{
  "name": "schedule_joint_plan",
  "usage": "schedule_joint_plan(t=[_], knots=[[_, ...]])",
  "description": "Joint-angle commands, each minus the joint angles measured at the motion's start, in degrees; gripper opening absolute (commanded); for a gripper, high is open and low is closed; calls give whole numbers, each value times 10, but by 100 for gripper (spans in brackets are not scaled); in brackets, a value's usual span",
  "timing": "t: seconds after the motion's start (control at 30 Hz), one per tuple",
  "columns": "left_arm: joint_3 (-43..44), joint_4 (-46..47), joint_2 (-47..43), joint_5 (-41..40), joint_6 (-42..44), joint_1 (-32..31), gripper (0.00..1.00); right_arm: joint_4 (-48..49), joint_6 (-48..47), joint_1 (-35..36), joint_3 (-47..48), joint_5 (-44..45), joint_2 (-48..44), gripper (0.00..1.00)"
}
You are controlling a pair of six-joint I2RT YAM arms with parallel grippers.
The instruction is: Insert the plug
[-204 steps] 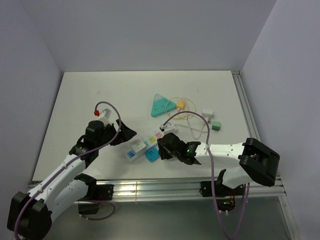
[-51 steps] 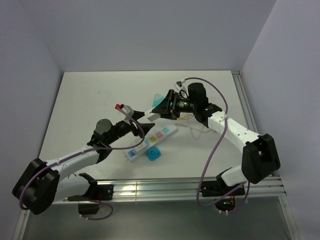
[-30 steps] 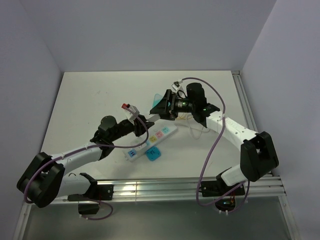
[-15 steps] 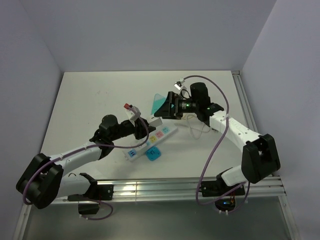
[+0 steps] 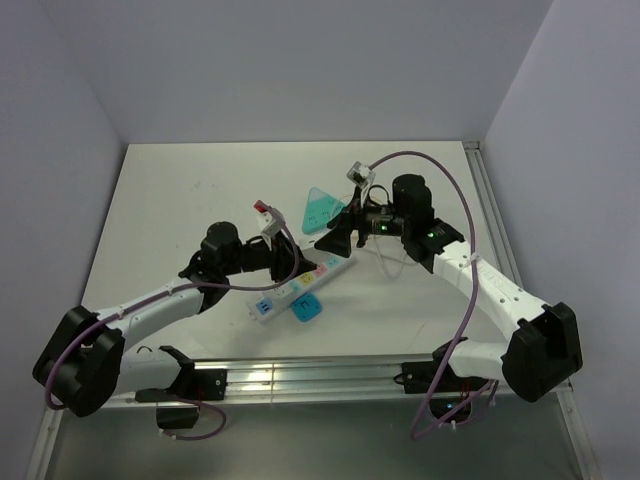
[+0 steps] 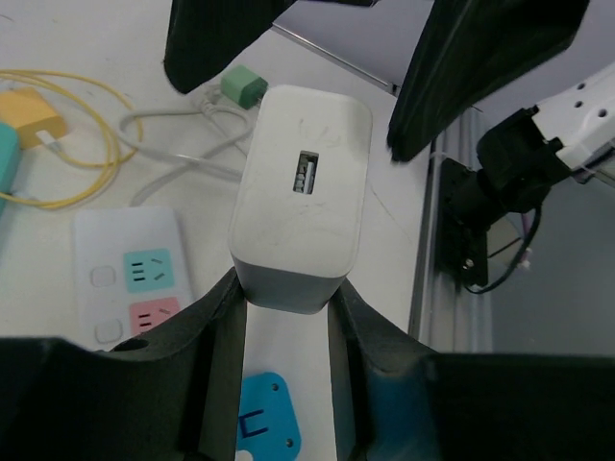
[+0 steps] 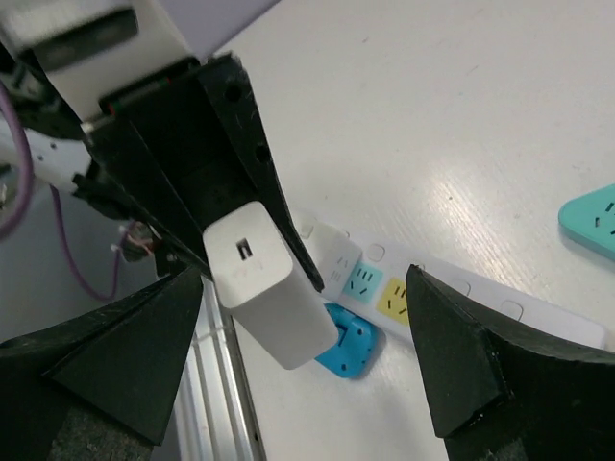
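1. My left tool [image 6: 285,293] is clamped on the plug [image 6: 301,197], a white charger block. Its black fingers [image 6: 217,322] press the block's lower sides, and the face with the small port points at the wrist camera.
2. The plug sits mid-frame in the left wrist view. In the right wrist view it is left of centre. Its pins are hidden, so I cannot tell whether it touches anything beneath it.
3. My right tool [image 5: 338,236] is spread wide and holds nothing. In its own camera its two dark fingers [image 7: 115,360] fill the lower corners, with the plug showing between them.
4. The power strip [image 5: 300,285] lies slantwise at the centre of the table [image 5: 180,190], seen from above. It is white with coloured sockets. In the right wrist view the plug overlaps the strip's left end.
5. A small blue adapter [image 5: 307,307] lies just beside the strip, on its lower edge in the overhead view.
6. A teal triangular socket block [image 5: 322,207] lies above the strip in the overhead view, apart from it and next to my right arm.
7. In the left wrist view a green plug [image 6: 243,86] sits upper left of centre with a grey cable [image 6: 183,144]. A yellow cable [image 6: 67,144] loops at the left edge.
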Motion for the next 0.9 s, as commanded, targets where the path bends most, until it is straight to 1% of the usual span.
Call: schedule_joint_plan(t=[0.0, 0.03, 0.13, 0.27, 0.33, 0.5, 0.63, 0.67, 0.7, 0.73, 0.8, 0.83, 0.87], knots=[[35, 3, -4, 68, -28, 3, 2, 28, -86, 9, -21, 0, -12, 93], [39, -2, -2, 75, -32, 3, 2, 28, -94, 9, -19, -13, -10, 93], [38, 6, 1, 80, -39, 3, 1, 21, -104, 10, -8, -55, -1, 88], [37, 17, 8, 91, -46, 3, 1, 15, -110, 11, -10, -72, -7, 84], [37, 21, 12, 102, -50, 3, 1, 7, -117, 12, -2, -95, -5, 82], [50, 3, 13, 105, -41, 3, 1, -33, -143, 29, 12, -116, 12, 80], [55, -6, 8, 101, -34, 6, 0, -60, -159, 40, 24, -116, 23, 70], [57, -7, 8, 103, -34, 7, 0, -66, -161, 43, 25, -118, 26, 70], [58, -9, 11, 103, -34, 7, 1, -67, -164, 43, 27, -118, 29, 67], [60, -10, 12, 103, -35, 9, 0, -71, -166, 44, 30, -118, 31, 57], [61, -10, 14, 103, -36, 10, 2, -75, -164, 45, 32, -115, 33, 43], [60, -11, 14, 101, -36, 11, 4, -74, -162, 44, 32, -114, 32, 27], [59, -12, 13, 99, -37, 11, 6, -69, -159, 45, 32, -113, 26, 21]])
